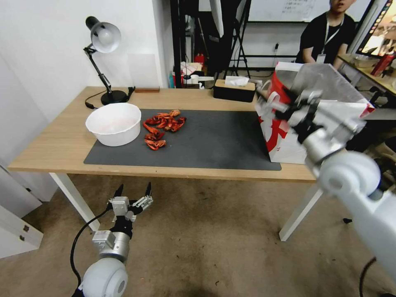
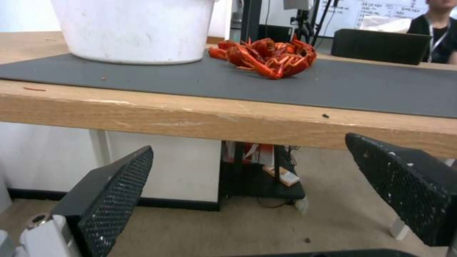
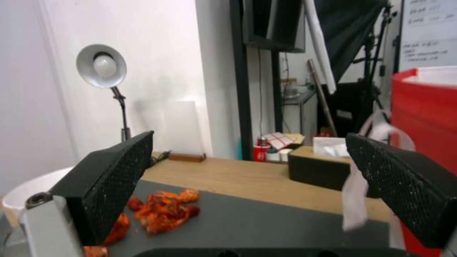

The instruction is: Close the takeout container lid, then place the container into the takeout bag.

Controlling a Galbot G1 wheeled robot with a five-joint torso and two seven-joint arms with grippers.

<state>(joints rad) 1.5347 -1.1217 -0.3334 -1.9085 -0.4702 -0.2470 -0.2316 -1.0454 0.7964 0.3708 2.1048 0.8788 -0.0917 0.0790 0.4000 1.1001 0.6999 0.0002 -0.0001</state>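
The takeout bag [image 1: 284, 140] stands upright at the 3 o'clock end of the tabletop [image 1: 53, 144]. The right tool [image 1: 278, 107], fingers spread and holding nothing, hovers beside the bag's upper edge. The left tool [image 1: 133, 193], fingers spread, hangs just in front of the tabletop's front edge at 7 o'clock.

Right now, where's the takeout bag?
In the head view the takeout bag stands at the table's right end, on the dark mat's right edge, with the right gripper by its handles.
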